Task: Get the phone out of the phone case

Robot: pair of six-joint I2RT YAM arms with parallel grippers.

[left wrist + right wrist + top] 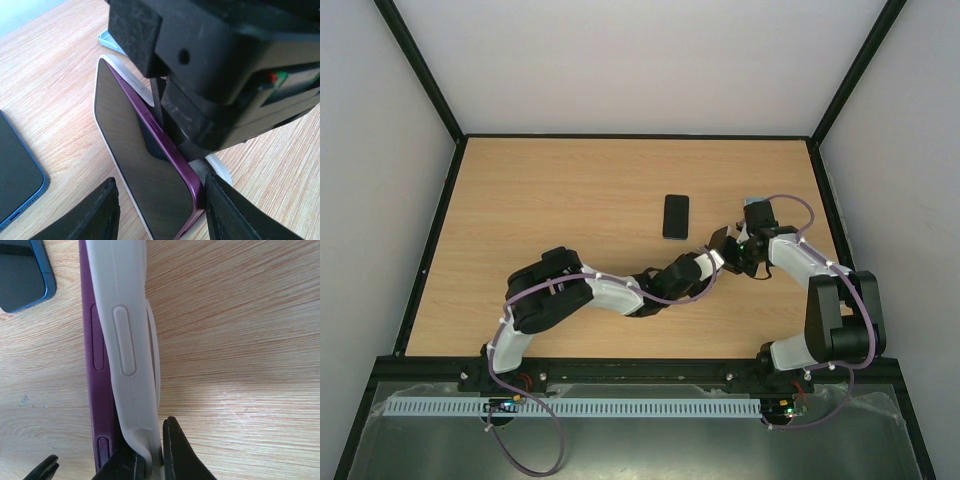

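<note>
Right gripper (152,456) on case (125,340) rim beside phone (96,365)

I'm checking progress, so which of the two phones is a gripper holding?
The purple phone in the white case, whose edge the right gripper pinches. The other, blue-edged phone lies flat on the table, untouched.

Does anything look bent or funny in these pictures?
Yes. The white case is bent and peeled away from the purple phone along one side, so the two don't line up. The right arm's fingers pinch the case's edge. A blue-edged phone lies flat nearby and looks normal.
</note>
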